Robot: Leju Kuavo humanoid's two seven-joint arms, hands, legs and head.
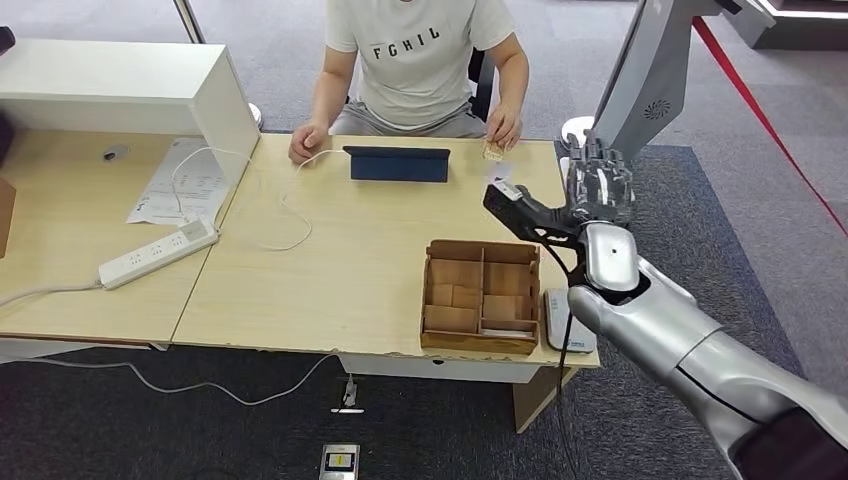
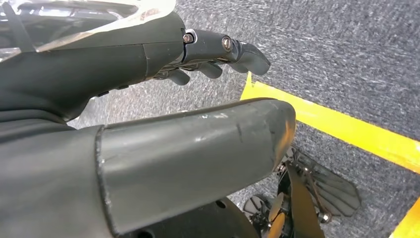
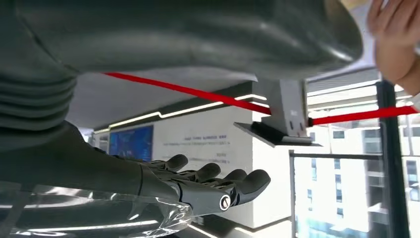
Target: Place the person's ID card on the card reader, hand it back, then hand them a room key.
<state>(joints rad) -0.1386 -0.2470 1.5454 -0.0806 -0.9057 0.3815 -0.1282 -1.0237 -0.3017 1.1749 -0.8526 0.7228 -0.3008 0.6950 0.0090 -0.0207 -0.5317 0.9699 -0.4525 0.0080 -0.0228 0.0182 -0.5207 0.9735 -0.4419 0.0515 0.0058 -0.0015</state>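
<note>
The person across the table holds a small tan ID card (image 1: 492,150) in a hand (image 1: 503,128) at the table's far edge. My right hand (image 1: 597,192) hovers just right of that card, above the table's right edge. Its thumb (image 1: 520,211) reaches toward the card and its fingers (image 3: 218,181) are spread, holding nothing. The person's hand (image 3: 396,39) shows close beyond my thumb. A white flat card reader (image 1: 566,322) lies near the front right corner. My left hand (image 2: 163,114) hangs over the floor, empty, fingers apart.
A wooden compartment box (image 1: 480,296) with pale cards in it stands left of the reader. A dark blue tablet (image 1: 398,163) sits in front of the person. A white power strip (image 1: 158,252), papers (image 1: 180,180) and a white cabinet (image 1: 130,85) lie to the left.
</note>
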